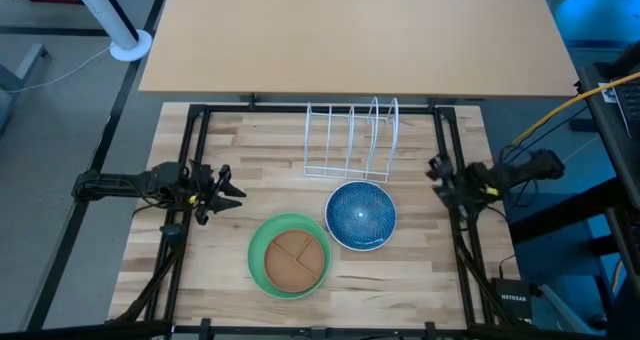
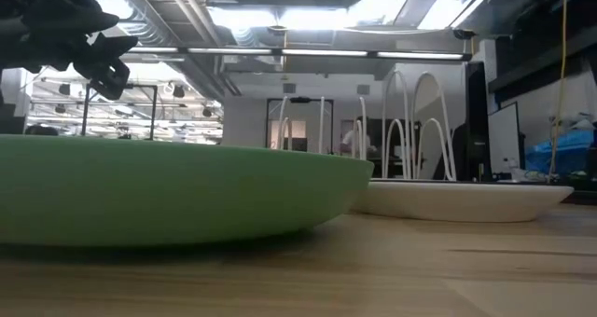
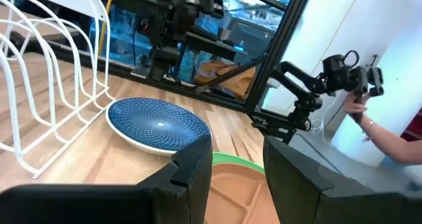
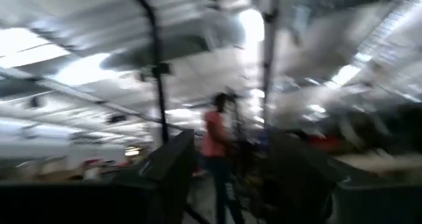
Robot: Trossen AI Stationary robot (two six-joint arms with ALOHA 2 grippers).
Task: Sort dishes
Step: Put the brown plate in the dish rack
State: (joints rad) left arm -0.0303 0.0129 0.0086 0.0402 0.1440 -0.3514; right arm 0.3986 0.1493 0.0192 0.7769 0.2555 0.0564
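The large green plate (image 1: 262,270) lies flat on the table near its front edge, and the brown wood-like plate (image 1: 295,257) lies in it. The blue speckle-patterned dish (image 1: 360,215) sits just right of them. A white rim (image 1: 368,246) shows under the blue dish; I cannot tell whether it is the white plate or the dish's own outside. My left gripper (image 1: 235,187) is open and empty, above the table left of the green plate, with its fingers pointing toward the dishes (image 3: 158,122). My right gripper (image 1: 435,172) is open and empty at the table's right side.
A white wire rack (image 1: 350,140) stands behind the blue dish at the table's far middle. Dark frame rails (image 1: 195,150) run along both sides of the table. A person's hand (image 3: 369,118) shows beyond the right arm. Another person (image 4: 214,141) stands in the room behind.
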